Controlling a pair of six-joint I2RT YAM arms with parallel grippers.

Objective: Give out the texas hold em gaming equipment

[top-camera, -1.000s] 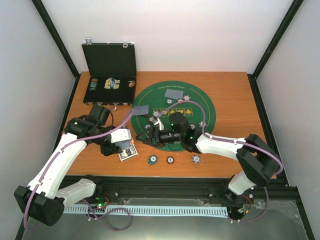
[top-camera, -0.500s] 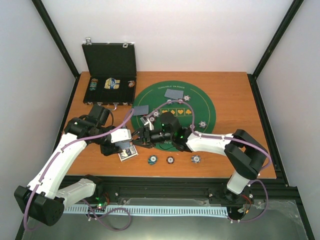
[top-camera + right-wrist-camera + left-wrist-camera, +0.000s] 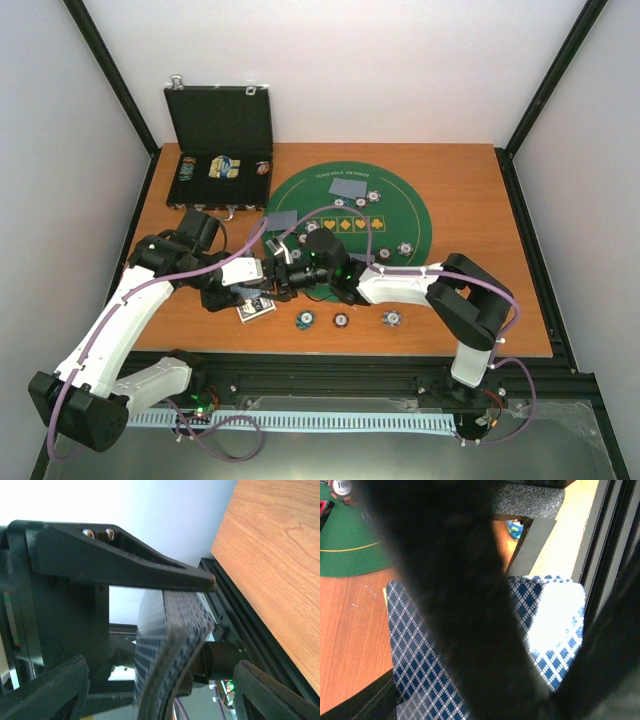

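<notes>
My left gripper (image 3: 249, 275) is shut on a deck of blue-patterned playing cards (image 3: 415, 645), held well above the table at the mat's left edge. A dark finger (image 3: 465, 620) crosses the deck in the left wrist view. My right gripper (image 3: 276, 282) has reached in from the right and stands open, its jaws on either side of the bowed cards (image 3: 170, 630). One face-up card (image 3: 257, 308) lies on the table below. Two face-down cards (image 3: 347, 187) (image 3: 283, 219) lie on the green mat (image 3: 400, 215). Three poker chips (image 3: 304, 320) (image 3: 341, 320) (image 3: 391, 318) sit in front of the mat.
A black hinged case (image 3: 220, 125) stands open at the back left with items in its tray. More chips (image 3: 405, 248) (image 3: 372, 197) rest on the mat. The right forearm (image 3: 400, 285) lies low across the mat's near edge.
The right gripper has travelled left across the mat to the deck in the left gripper, its jaws narrowing a little. The left arm has stayed put.
</notes>
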